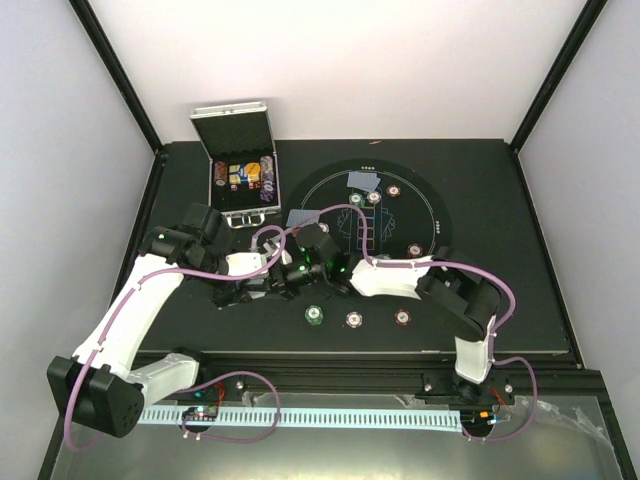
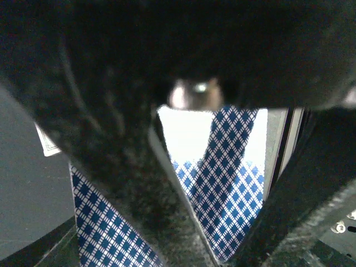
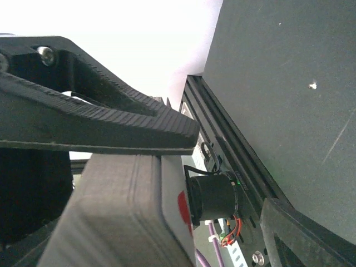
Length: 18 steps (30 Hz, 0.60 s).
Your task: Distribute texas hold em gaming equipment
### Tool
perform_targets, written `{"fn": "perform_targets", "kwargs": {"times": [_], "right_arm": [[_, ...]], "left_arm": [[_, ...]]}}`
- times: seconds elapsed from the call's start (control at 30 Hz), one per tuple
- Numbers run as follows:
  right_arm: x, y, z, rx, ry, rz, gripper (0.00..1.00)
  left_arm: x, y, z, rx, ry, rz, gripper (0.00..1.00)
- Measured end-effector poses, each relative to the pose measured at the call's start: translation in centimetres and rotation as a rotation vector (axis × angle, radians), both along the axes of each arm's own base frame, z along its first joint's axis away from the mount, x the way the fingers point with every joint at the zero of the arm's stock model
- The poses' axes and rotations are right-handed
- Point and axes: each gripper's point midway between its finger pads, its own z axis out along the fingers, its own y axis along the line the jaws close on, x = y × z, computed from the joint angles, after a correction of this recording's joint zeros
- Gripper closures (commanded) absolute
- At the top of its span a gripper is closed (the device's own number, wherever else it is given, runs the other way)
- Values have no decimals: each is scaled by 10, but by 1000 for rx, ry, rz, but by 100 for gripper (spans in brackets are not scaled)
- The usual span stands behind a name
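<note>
Both grippers meet over the near left part of the table. My right gripper (image 1: 297, 272) has its ribbed upper finger (image 3: 100, 122) pressed on a grey stack of cards (image 3: 122, 217) with a red mark on its face. My left gripper (image 1: 256, 288) is right beside it. Its view is filled by blue-checked card backs (image 2: 231, 183) between dark blurred fingers (image 2: 139, 183), and its jaw state is unclear. A green chip (image 1: 314, 314), a white chip (image 1: 354, 319) and a brown-red chip (image 1: 403, 317) lie in a row on the near table. More chips (image 1: 395, 189) and cards (image 1: 363, 181) lie on the round mat (image 1: 430, 200).
The open silver case (image 1: 240, 165) stands at the back left with pieces inside. Another card (image 1: 303, 217) lies at the mat's left edge. Purple cables loop over both arms. The table's front rail (image 1: 330, 355) runs below the chips.
</note>
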Motion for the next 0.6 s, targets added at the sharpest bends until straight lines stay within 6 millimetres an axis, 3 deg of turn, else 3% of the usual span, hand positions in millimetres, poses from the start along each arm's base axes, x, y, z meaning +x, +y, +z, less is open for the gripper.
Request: {"fn": "perform_targets", "kwargs": {"times": [0.27, 0.6], "right_arm": [[3, 3, -14, -9, 33, -7, 33], [9, -11, -14, 51, 26, -22, 43]], "left_arm": [[0, 0, 0, 0, 1, 0, 98], [0, 1, 0, 3, 0, 1, 99]]}}
